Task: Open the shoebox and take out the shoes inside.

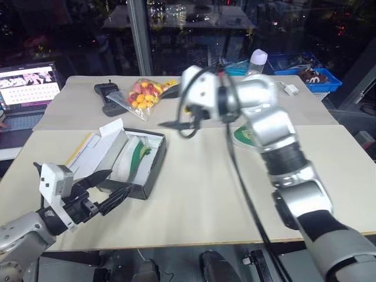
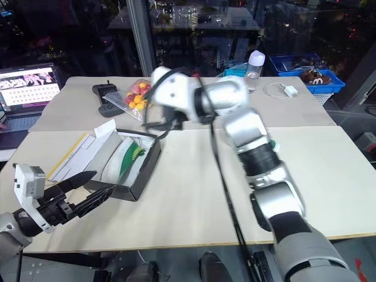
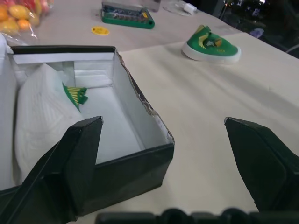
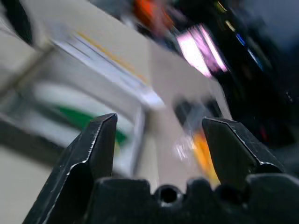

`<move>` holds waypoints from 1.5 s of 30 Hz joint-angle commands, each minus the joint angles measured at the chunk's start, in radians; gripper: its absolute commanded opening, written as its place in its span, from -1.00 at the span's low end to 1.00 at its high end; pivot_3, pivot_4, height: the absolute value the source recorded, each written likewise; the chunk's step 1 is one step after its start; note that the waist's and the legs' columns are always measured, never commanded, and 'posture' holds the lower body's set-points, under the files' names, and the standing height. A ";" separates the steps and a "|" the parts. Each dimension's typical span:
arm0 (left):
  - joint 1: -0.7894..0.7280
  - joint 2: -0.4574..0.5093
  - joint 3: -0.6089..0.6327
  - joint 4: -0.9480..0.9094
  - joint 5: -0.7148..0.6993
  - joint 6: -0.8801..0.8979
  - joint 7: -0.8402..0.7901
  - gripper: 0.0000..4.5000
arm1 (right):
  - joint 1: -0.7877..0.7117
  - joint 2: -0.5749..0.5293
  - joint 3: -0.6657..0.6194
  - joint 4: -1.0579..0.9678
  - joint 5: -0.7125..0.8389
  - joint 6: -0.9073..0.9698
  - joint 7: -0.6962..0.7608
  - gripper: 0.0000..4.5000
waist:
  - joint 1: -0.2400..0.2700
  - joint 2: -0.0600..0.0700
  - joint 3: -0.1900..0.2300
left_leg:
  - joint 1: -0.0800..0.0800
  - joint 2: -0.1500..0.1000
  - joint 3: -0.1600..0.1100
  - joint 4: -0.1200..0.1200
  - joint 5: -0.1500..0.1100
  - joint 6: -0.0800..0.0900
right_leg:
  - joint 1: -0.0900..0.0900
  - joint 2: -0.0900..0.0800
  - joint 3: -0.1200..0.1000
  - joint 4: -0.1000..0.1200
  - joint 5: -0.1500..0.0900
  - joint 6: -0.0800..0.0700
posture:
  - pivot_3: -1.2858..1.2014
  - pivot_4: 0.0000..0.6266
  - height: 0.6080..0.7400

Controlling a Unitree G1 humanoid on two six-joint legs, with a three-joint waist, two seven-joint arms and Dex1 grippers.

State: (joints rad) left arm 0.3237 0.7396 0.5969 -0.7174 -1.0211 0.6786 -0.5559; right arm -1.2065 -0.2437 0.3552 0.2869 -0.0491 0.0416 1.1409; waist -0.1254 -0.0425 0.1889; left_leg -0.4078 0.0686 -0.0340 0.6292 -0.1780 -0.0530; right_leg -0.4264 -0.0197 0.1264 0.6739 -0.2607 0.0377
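Shoebox [image 1: 132, 164] stands open on the table [image 1: 205, 200], at your left side, with the lid folded back. Inside you see one shoe [image 1: 141, 154] with green upper, lying on its side with the white sole turned to the left. The other shoe [image 3: 211, 44] sits already out on the table, well apart from the box to the right.

Your left gripper [image 1: 106, 189] is spread wide and empty, with one finger over the near end wall of the box. Your right gripper [image 1: 179, 124] is also spread open and empty, above the table, near the far right corner of the box.

I judge the shoe as light and a little soft, with a firmer white sole edge. Take it at the sole edge or across the heel, not by the paper, because the paper will slip away and the shoe stays behind. The box is thin cardboard and probably light, so it can slide or lift together with the shoe. Steady its near wall with the left gripper.
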 commanded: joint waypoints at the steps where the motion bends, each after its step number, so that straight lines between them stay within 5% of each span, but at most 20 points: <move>1: 0.036 -0.002 0.069 -0.033 -0.039 -0.005 0.004 1.00 | -0.060 0.059 0.135 0.132 -0.130 -0.292 -0.038 0.55 | 0.003 0.000 0.000 | -0.001 0.000 0.000 0.000 0.000 0.000 | -0.001 0.000 0.000 0.000 0.000 0.000 | 0.03 -0.52 0.58; 9: 0.216 -0.032 0.224 -0.069 -0.085 -0.013 -0.025 1.00 | -0.175 0.137 0.248 0.453 -0.319 -0.637 -0.206 0.55 | 0.005 0.000 0.000 | -0.008 0.000 0.000 -0.001 0.000 0.000 | -0.006 -0.002 -0.002 -0.003 0.001 -0.002 | 0.03 -0.52 0.58; 20: 0.391 -0.103 0.399 -0.064 -0.065 -0.073 -0.056 1.00 | -0.286 0.250 0.335 0.727 -0.526 -0.837 -0.447 0.55 | -0.001 -0.001 0.000 | -0.008 0.000 0.000 -0.002 0.000 0.000 | -0.011 -0.001 -0.002 0.002 -0.003 -0.008 | 0.03 -0.52 0.58; 34: 0.398 -0.104 0.395 -0.106 -0.092 -0.090 -0.020 1.00 | -0.317 0.350 0.463 0.901 -0.755 -0.855 -0.709 0.55 | -0.002 -0.001 0.000 | -0.008 0.000 0.000 -0.001 0.000 0.000 | -0.011 -0.001 -0.002 0.005 -0.004 -0.010 | 0.03 -0.52 0.58; 45: 0.374 -0.094 0.362 -0.110 -0.100 -0.087 -0.007 1.00 | -0.300 0.343 0.495 0.949 -0.807 -0.867 -0.743 0.55 | -0.002 -0.001 0.000 | -0.006 0.000 -0.002 0.003 0.000 0.000 | -0.010 -0.001 -0.003 0.008 -0.004 -0.011 | 0.03 -0.52 0.58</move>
State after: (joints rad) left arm 0.7025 0.6366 0.9581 -0.8111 -1.1060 0.6130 -0.5614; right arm -1.5054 0.1074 0.8402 1.2271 -0.8436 -0.8098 0.3887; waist -0.1272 -0.0436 0.1887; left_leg -0.4135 0.0689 -0.0357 0.6325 -0.1780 -0.0531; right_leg -0.4359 -0.0205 0.1234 0.6817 -0.2647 0.0269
